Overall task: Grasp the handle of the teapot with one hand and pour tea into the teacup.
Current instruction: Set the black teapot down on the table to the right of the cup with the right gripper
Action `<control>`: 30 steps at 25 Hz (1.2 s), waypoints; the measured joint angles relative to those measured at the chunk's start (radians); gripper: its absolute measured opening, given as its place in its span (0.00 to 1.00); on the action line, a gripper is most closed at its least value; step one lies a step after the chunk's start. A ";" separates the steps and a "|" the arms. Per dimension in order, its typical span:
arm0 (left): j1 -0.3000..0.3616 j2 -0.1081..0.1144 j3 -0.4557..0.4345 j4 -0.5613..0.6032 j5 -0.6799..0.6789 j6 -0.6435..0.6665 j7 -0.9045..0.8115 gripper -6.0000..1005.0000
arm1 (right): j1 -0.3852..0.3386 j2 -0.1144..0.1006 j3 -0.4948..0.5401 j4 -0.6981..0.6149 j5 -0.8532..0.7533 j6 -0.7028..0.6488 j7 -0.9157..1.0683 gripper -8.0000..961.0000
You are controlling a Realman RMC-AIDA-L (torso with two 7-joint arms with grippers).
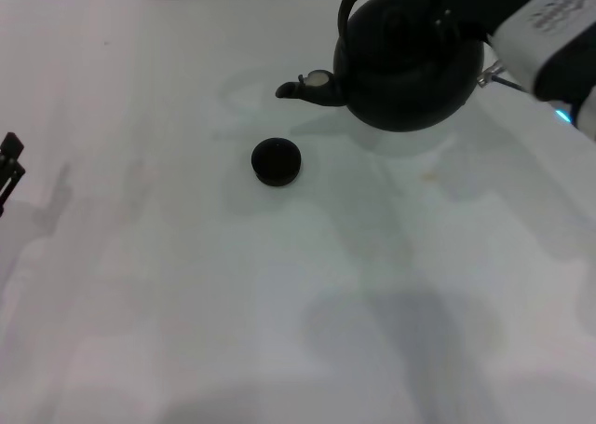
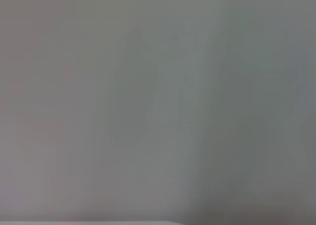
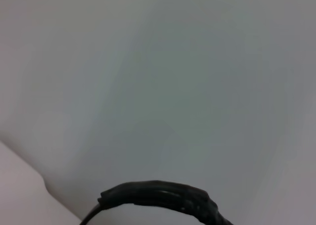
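From the head view I see the teapot (image 1: 410,65) at one o'clock above the white surface (image 1: 279,303), spout toward the teacup (image 1: 276,160) near centre; my right gripper (image 1: 456,0) is at the handle (image 1: 349,14), jaws hidden, I cannot tell their state; my left gripper (image 1: 9,168) sits at nine o'clock, grip unreadable.

the teapot (image 1: 410,56) has a matt black skin, smooth, with only a dull sheen. its spout bears a pale, slightly shiny cap (image 1: 318,78). the handle (image 3: 163,198) looks ribbed and wrapped, faintly glossy. the teacup (image 1: 276,160) is dark and matt. the table (image 1: 186,284) is white, smooth and matt.
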 joint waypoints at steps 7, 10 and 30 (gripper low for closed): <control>-0.006 0.000 -0.021 -0.002 0.000 0.008 0.007 0.77 | -0.016 -0.007 0.083 -0.045 -0.002 0.174 0.112 0.12; -0.008 0.001 -0.021 -0.002 0.000 0.013 0.007 0.77 | -0.017 -0.009 0.120 -0.076 -0.001 0.240 0.143 0.12; -0.036 0.002 -0.021 -0.001 0.000 0.046 0.008 0.77 | 0.022 0.010 0.323 -0.386 0.004 0.636 -0.006 0.12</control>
